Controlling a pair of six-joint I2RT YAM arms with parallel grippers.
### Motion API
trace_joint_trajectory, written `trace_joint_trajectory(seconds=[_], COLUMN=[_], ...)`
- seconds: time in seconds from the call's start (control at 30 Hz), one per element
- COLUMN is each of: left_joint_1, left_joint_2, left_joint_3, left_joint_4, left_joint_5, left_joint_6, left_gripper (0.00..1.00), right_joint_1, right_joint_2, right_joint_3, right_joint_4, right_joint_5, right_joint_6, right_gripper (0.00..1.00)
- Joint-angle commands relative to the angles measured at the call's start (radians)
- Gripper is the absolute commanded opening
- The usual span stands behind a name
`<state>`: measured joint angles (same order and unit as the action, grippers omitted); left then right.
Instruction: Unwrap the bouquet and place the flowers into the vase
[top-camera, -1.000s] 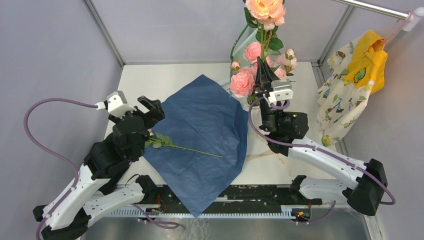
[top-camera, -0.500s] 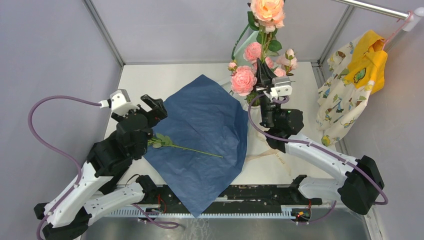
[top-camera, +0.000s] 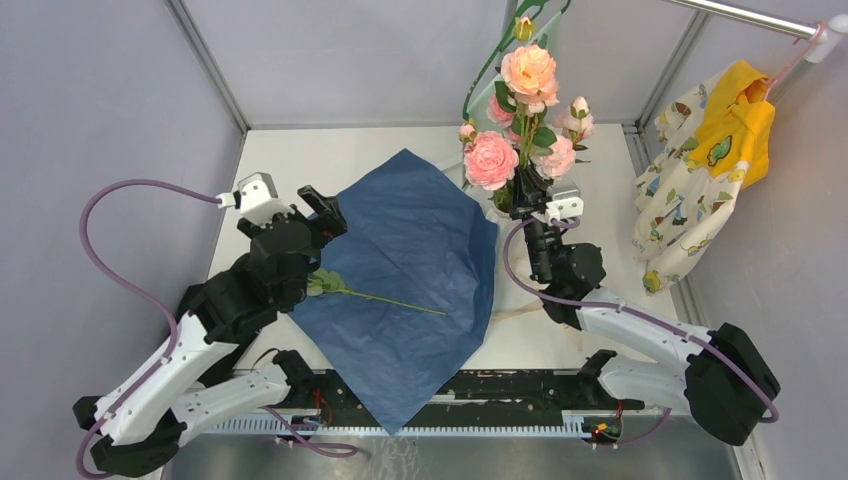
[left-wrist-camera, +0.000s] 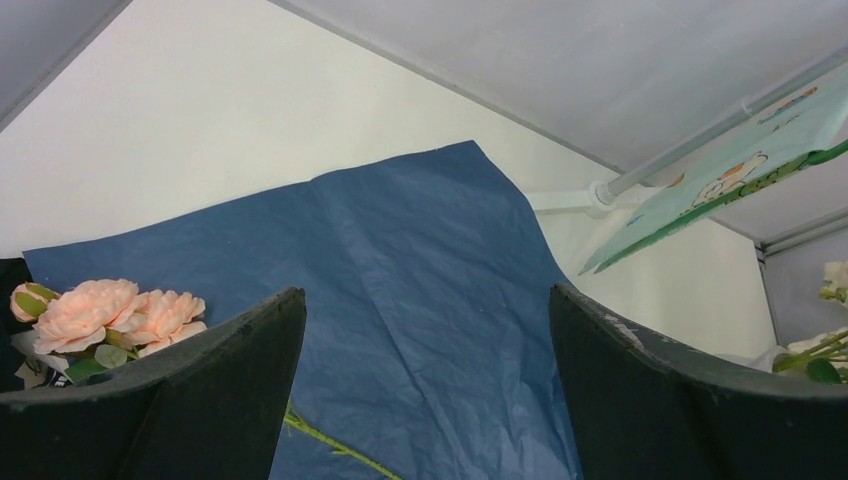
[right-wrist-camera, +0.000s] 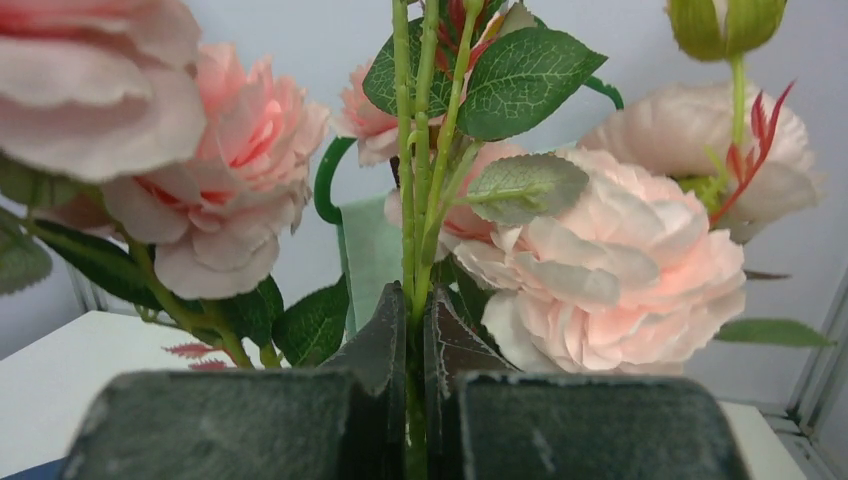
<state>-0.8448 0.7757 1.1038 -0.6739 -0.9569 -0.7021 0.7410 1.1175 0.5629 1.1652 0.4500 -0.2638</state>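
**Right arm.** The right pincer is closed on the thin green stems of a peach rose. In the right wrist view, its two dark fingers press together with the stems between them. The rose stands upright above the grip, at the far right part of the white surface. Blooms and leaves spread above the fingers.

**Left arm.** The left pincer is wide open and holds nothing. It hovers over the left edge of the navy blue paper sheet. The left wrist view shows both fingers well apart, with the sheet between them.

**Paper.** The sheet lies unfolded and flat on the surface. Its near corner overhangs the black rail at the arm bases.

**Loose stem.** A single peach rose on a long green stem lies across the sheet. Its bloom end is just beside the left pincer.

**Surroundings.** A yellow and cream printed garment hangs on the right. A pale green patterned cloth hangs at the back.
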Motion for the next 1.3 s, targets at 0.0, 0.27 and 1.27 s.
trace_joint_trajectory(seconds=[0.0, 0.27, 1.27], left_joint_1=[-0.002, -0.002, -0.002], left_joint_2=[0.005, 0.007, 0.086], left_joint_3=[-0.010, -0.020, -0.039], left_joint_4=[0.056, 0.063, 0.128], left_joint_5=[0.009, 0.014, 0.061], left_joint_6=[0.024, 0.016, 0.018], left_gripper=[0.96, 0.96, 0.98], right_joint_1=[-0.008, -0.009, -0.009], right_joint_2=[-0.034, -0.035, -0.398], right_joint_3=[-0.047, -0.111, -0.155], right_joint_4=[0.025, -0.029, -0.339], right_joint_5=[0.014, 0.011, -0.048], right_joint_6=[0.078, 0.149, 0.310], right_gripper=[0.00, 0.09, 0.98])
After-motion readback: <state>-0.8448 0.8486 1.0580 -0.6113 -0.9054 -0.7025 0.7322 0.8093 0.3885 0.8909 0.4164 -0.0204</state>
